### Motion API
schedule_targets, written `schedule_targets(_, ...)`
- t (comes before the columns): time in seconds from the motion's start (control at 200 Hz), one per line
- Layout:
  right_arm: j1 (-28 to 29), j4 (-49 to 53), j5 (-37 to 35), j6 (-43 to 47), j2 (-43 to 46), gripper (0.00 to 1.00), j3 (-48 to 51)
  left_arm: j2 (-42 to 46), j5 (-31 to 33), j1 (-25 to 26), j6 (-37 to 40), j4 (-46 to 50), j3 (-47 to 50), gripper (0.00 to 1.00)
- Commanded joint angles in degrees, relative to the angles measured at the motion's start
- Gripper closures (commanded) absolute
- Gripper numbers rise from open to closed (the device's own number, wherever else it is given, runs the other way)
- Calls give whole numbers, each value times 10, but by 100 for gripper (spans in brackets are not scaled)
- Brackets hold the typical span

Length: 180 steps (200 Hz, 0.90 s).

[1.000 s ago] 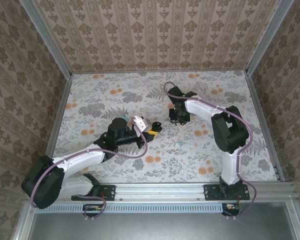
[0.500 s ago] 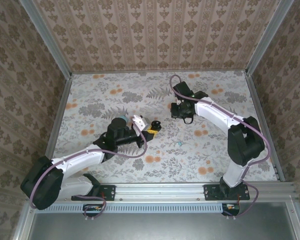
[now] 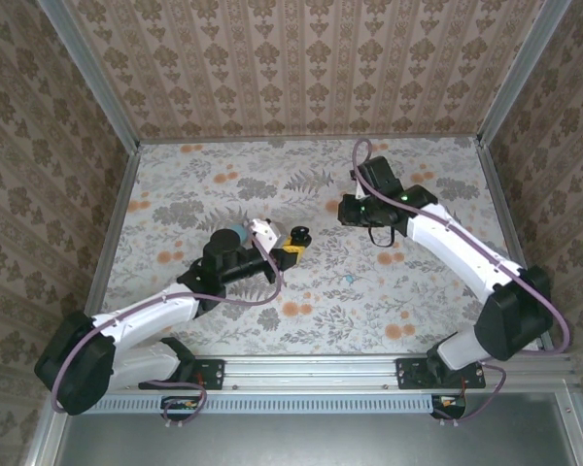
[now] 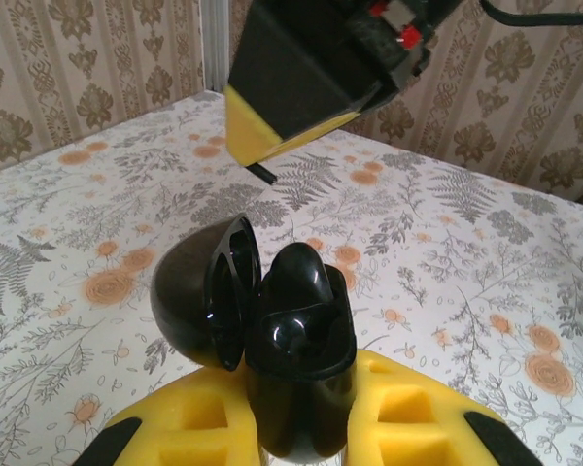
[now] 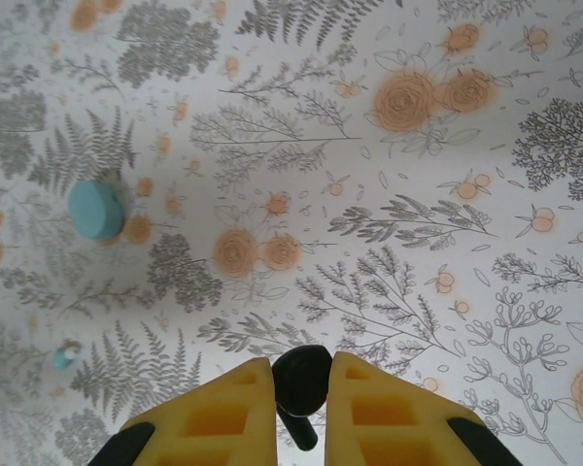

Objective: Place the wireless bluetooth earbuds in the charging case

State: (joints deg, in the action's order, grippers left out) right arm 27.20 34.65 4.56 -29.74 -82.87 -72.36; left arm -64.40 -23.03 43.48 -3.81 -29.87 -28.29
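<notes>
Nearest, the left gripper (image 4: 301, 422) is clamped on the charging case (image 4: 299, 340), which it holds upright with the lid (image 4: 206, 291) standing open. Farther out, the right gripper (image 5: 301, 393) is closed on an earbud (image 5: 302, 371), well apart from the case. If the bud meets the socket rim off-line it could twist, pop free or shove the case askew, since both are glossy, rounded black plastic held only between yellow hollowed pads (image 5: 214, 417).

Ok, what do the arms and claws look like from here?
The left arm and right arm have white links, black joints and a purple cable looped alongside. The left claw and right claw each have two yellow fingers with square recesses and black outer corners.
</notes>
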Motion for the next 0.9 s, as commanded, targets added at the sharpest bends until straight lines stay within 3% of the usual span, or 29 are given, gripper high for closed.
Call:
schedule_targets(0.0, 6, -36, 23, -3, 55, 87, 25, 13, 12, 4, -22, -30, -14, 100)
schedule_targets(0.43, 37, -155, 51, -33, 189, 88, 92, -30, 26, 5, -50, -112, -60, 100)
schedule_targets(0.895, 108, -245, 34, -52, 204, 88, 97, -52, 39, 13, -76, -154, -69, 100)
